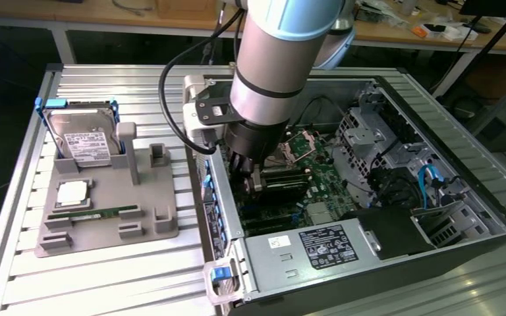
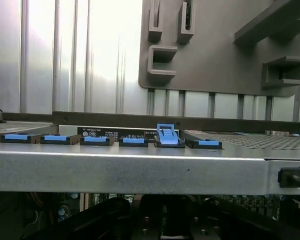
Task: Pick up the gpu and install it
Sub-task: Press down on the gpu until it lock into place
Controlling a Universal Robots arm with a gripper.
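Note:
My gripper (image 1: 253, 179) reaches down into the open computer case (image 1: 464, 197), close to its rear wall and over the green motherboard (image 1: 328, 164). The gpu (image 1: 284, 183), a flat black card, sits low over the board right at my fingertips, and the fingers look shut on its end. The arm's wrist hides the upper part of the card and the slot under it. In the wrist view I look across the case's rear metal wall (image 2: 140, 170), with a row of blue slot clips (image 2: 167, 136), one of them raised.
A grey holder tray (image 1: 161, 227) lies on the slatted table at the exterior view's left. It carries a silver hard drive (image 1: 86, 141), a square chip (image 1: 71, 192) and a green RAM stick (image 1: 90, 214). The power supply (image 1: 310, 247) and drive cages (image 1: 385, 141) crowd the case.

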